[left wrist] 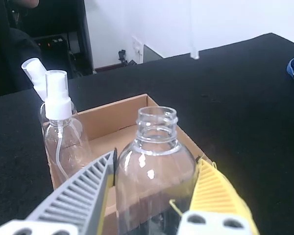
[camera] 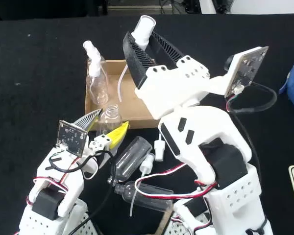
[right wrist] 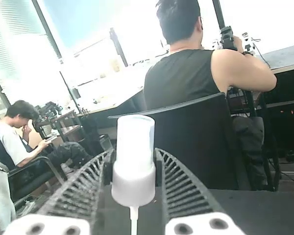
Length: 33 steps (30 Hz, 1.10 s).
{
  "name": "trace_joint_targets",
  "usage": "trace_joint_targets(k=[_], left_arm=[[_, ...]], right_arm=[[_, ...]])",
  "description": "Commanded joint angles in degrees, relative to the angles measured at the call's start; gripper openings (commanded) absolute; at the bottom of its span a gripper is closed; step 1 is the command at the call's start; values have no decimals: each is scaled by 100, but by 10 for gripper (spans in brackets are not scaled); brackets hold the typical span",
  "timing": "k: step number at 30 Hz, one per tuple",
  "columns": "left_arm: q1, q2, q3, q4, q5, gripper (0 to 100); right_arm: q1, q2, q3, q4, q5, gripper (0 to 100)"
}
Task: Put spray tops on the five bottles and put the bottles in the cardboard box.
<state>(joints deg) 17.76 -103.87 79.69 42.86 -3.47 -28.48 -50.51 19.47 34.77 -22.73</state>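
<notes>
A black table [camera: 39, 58] lies under both arms, and toward its far side we see the cardboard box [camera: 130, 105], open at the top. The left claw [left wrist: 157, 164] sits at the box's near edge. Its grey finger [left wrist: 83, 196] and yellow finger [left wrist: 213, 196] are spread only as wide as the body of an uncapped clear bottle [left wrist: 157, 122] and press against it on either side. That bottle stands upright with its threaded neck bare.

The right claw [right wrist: 133, 164] is raised above the box, over its far right part. Its two black ribbed fingers are nearly together, pinching the collar of a white spray top [camera: 144, 27] between them. The nozzle end sticks out beyond the fingertips, and the thin dip tube [camera: 121, 81] hangs down toward the box.

In the box's far left corner we find a capped bottle [camera: 96, 81] standing upright. In the left wrist view a second white top [left wrist: 32, 68] shows just behind it.

Two more clear bottles lie on their sides on the table between the arm bases, one [camera: 131, 155] near the left claw and the other [camera: 149, 195] closer to the bases. Two loose spray tops [camera: 159, 147] [camera: 147, 165] lie just beside them.
</notes>
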Motion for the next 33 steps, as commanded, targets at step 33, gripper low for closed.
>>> trace_joint_targets(k=[33], left_arm=[[75,-62,1763,-3657,-18,30]], right_arm=[[-132,-119,778,-1160,0,11]])
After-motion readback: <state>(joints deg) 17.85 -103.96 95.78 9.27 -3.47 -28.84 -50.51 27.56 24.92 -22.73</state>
